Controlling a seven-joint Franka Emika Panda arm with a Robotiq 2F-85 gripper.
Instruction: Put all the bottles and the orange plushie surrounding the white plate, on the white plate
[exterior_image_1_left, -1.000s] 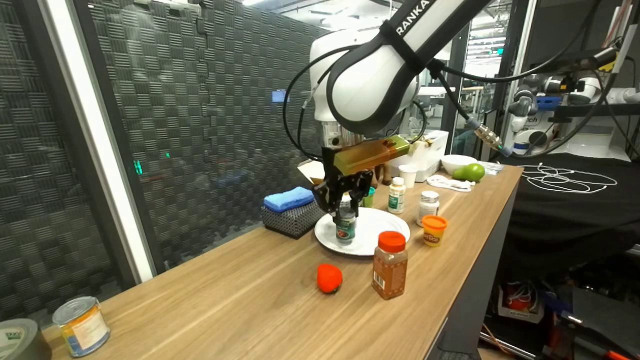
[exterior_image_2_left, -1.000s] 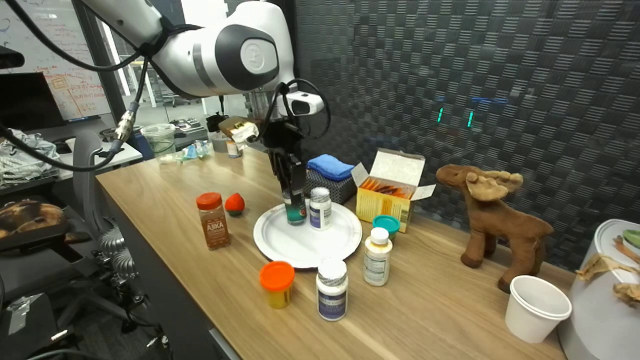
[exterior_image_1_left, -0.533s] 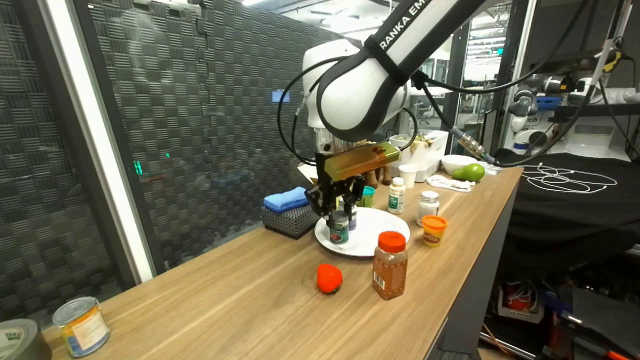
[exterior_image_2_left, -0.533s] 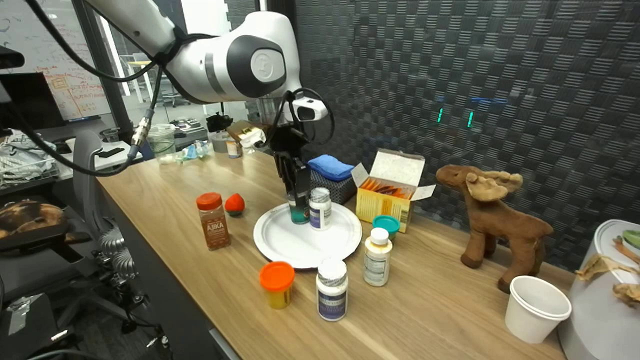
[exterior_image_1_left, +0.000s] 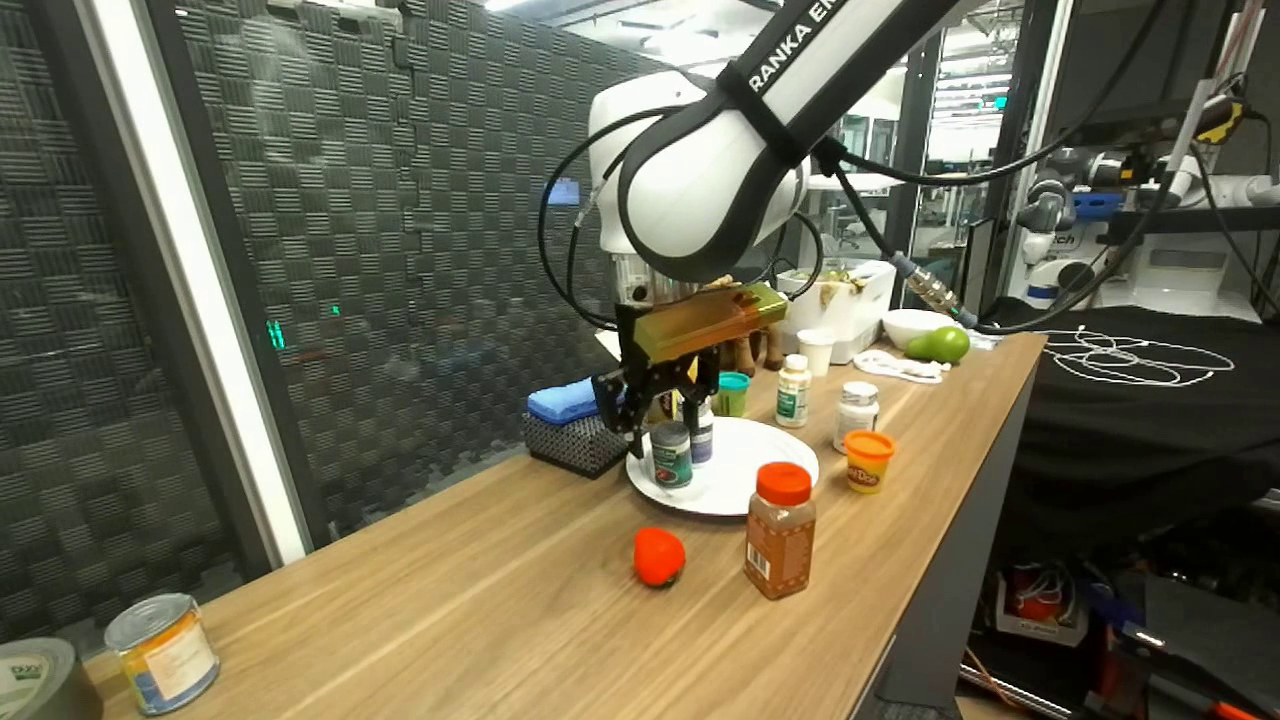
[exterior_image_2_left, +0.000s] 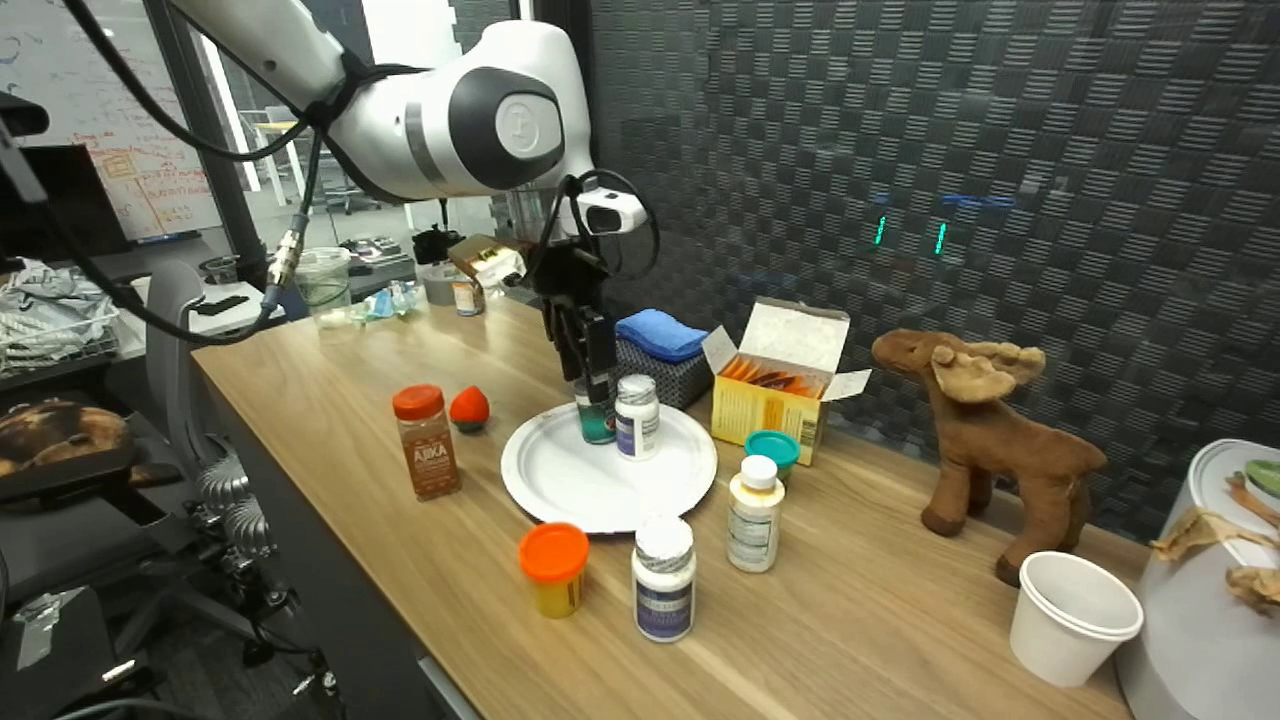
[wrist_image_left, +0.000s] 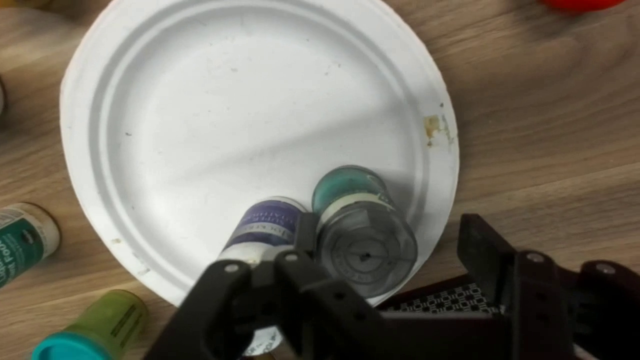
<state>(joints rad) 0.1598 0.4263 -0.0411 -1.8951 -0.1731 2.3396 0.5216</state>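
Note:
The white plate (exterior_image_2_left: 610, 500) holds two bottles at its far side: a dark-capped green bottle (exterior_image_1_left: 671, 460) and a white bottle with purple label (wrist_image_left: 265, 225). My gripper (wrist_image_left: 390, 235) is open around the green bottle. One finger (wrist_image_left: 306, 235) sits between the two bottles; the opposite finger (wrist_image_left: 480, 245) stands apart from it, past the plate's rim. Off the plate stand the amber bottle with red cap (exterior_image_1_left: 779, 540), a white bottle with blue label (exterior_image_2_left: 664, 590) and a white bottle with green label (exterior_image_2_left: 754, 520). The orange plushie (exterior_image_1_left: 659, 557), a small red-orange lump, lies near the amber bottle.
A mesh box (exterior_image_1_left: 575, 440) topped with blue cloth stands close behind my gripper. Around the plate are an orange-lidded tub (exterior_image_2_left: 555, 580), a teal-lidded tub (wrist_image_left: 107, 325) and an open yellow box (exterior_image_2_left: 765, 410). The brown plush animal (exterior_image_2_left: 1010, 440) stands farther off.
My jaws have spread off the green bottle, which now stands free on the plate. Over the second, gripper and bottle moved toward the mesh box side. The plate has slid slightly.

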